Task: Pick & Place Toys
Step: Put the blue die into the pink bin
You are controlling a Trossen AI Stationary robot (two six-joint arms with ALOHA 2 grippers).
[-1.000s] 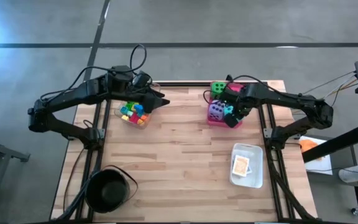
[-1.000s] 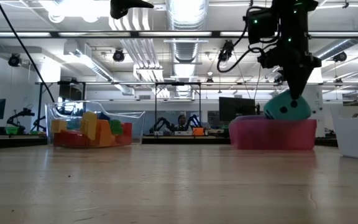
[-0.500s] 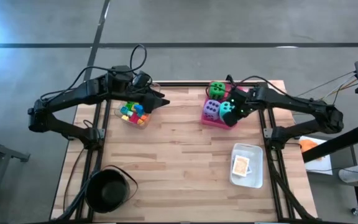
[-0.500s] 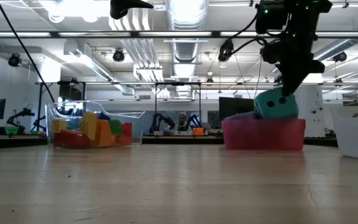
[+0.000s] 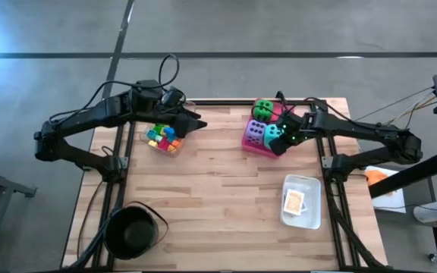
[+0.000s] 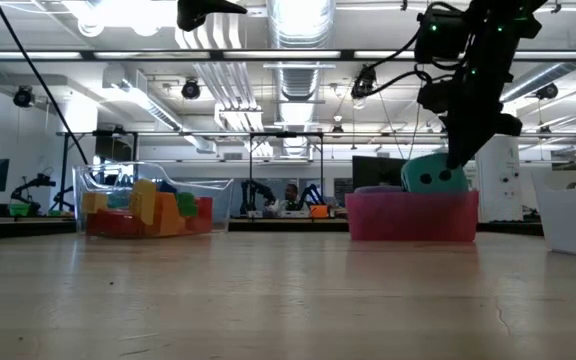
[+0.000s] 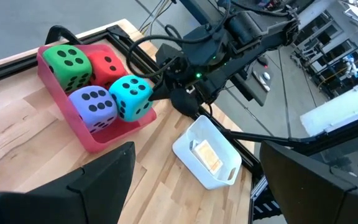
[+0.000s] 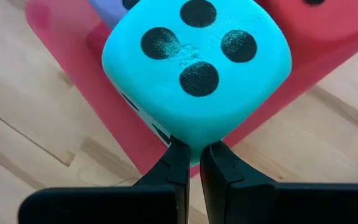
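Note:
A pink tray (image 5: pixel 247 144) at the table's far right holds a green die (image 5: pixel 264 108), a red die (image 5: pixel 284 114), a purple die (image 5: pixel 255 133) and a teal die (image 5: pixel 275 136). My right gripper (image 5: pixel 285 141) is shut on the teal die (image 8: pixel 194 62), which sits in the tray's near right corner beside the purple one. My left gripper (image 5: pixel 197 121) hovers open, with nothing between its fingers, beside a clear tray (image 5: pixel 174 150) of small coloured blocks (image 5: pixel 161 136) at the far left. My right gripper pinches the teal die's lower edge (image 8: pixel 191 142) between its two fingertips (image 8: pixel 174 163), which squeeze the foam to a thin ridge. The fingers slant down from above and from the table's right. The die sits tilted in the pink tray (image 6: pixel 411 215), its top above the rim.
A white tray (image 5: pixel 315 216) with a picture card (image 5: pixel 293 201) stands near the right front. A round black pot (image 5: pixel 131 231) is at the near left corner. Bare wood lies across the table's middle.
My right gripper has gone down and tipped away from straight down, staying shut on the teal die. The die has sunk lower into the pink tray. The tray with its dice has slid a little toward the table's left edge.

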